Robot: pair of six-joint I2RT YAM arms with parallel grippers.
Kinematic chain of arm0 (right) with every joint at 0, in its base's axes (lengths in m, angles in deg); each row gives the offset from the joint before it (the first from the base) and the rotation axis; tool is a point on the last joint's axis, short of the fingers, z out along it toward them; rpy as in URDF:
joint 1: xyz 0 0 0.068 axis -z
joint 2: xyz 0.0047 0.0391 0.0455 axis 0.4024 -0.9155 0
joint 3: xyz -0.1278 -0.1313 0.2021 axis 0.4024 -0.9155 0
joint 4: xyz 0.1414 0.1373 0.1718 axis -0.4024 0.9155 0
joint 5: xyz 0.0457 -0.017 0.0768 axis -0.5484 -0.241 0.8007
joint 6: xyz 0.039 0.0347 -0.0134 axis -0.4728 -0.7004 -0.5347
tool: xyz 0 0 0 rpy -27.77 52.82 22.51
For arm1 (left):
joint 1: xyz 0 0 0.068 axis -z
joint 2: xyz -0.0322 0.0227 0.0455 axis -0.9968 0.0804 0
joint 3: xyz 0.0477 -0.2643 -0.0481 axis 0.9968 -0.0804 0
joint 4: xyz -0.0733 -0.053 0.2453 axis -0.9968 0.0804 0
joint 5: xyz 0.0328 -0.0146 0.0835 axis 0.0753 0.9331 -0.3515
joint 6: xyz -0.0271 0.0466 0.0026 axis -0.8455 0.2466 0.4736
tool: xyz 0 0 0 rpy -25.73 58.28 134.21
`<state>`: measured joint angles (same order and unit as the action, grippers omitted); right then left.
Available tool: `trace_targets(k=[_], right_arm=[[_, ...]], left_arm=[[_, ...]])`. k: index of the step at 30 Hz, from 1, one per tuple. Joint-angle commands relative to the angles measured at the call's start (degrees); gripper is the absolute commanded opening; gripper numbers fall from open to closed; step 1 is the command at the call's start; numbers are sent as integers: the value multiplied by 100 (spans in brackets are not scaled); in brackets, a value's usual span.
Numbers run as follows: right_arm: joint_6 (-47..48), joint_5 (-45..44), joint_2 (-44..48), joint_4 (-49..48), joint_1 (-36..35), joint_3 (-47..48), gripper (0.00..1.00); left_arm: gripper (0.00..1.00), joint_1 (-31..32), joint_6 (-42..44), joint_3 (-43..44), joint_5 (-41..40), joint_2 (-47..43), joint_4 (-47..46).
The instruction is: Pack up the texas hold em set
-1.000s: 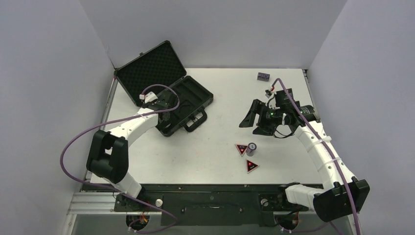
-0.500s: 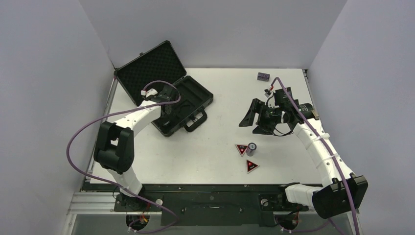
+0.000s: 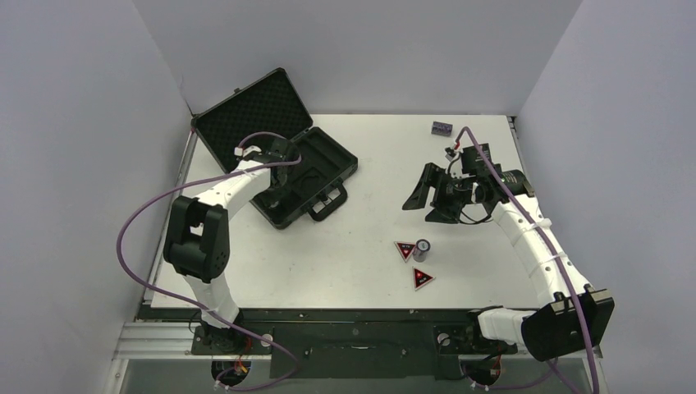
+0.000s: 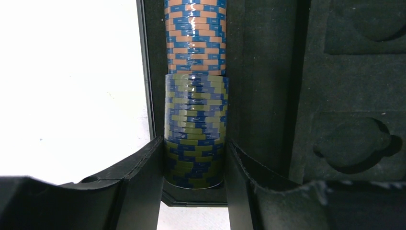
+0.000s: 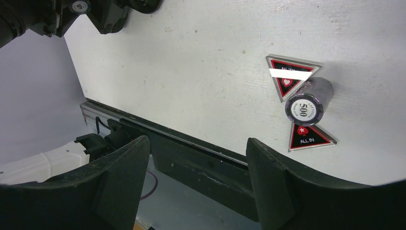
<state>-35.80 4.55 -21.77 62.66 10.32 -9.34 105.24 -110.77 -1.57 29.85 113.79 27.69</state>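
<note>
Since a second ago my left arm (image 3: pixel 234 193) has reached deeper into the open briefcase (image 3: pixel 254 111). Left wrist: my left pincer (image 4: pixel 195 160) grips the green chip stack (image 4: pixel 196 124), bedded there against the orange stack (image 4: pixel 195 33); a skewed release could spill it. Right wrist: my right pincer (image 5: pixel 196 146) gapes wide over the counter (image 5: pixel 215 57), where the loose chip stack (image 5: pixel 306 103) and two tokens (image 5: pixel 289 76) lie unpacked.

chip stack (image 5: pixel 306 103) 500, token (image 5: pixel 310 137) ALL IN

The left gripper (image 4: pixel 194 153) is clasping an olive-and-blue chip stack (image 4: pixel 196 120) between its fingers (image 4: pixel 143 182), low in the briefcase's (image 4: pixel 268 72) foam channel. An orange-and-blue chip stack (image 4: pixel 195 33) is lying just beyond the fingertips, end to end with it. A round foam recess (image 4: pixel 354 143) is showing right of the fingers.
</note>
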Motion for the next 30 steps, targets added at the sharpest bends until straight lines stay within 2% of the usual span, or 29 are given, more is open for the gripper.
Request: trace_targets(k=[1, 8, 12, 14, 16, 22, 30], right_arm=[[126, 34, -54, -48, 64, 263, 69], [186, 92, -78, -28, 114, 264, 69], [240, 99, -80, 17, 151, 261, 69], [254, 104, -85, 32, 161, 261, 69], [266, 111, -92, 34, 163, 256, 69], [255, 126, -108, 30, 163, 272, 69], [247, 139, -99, 36, 163, 270, 69]], left_arm=[[4, -67, 71, 333, -292, -47, 78], [12, -78, 121, 322, -250, -1, 64], [22, -87, 150, 287, -231, -1, 20], [43, -101, 167, 269, -183, -1, -22], [51, -107, 173, 235, -150, -1, -51], [62, -120, 234, 264, -136, 13, -6], [64, -118, 784, 296, -240, -314, -119]])
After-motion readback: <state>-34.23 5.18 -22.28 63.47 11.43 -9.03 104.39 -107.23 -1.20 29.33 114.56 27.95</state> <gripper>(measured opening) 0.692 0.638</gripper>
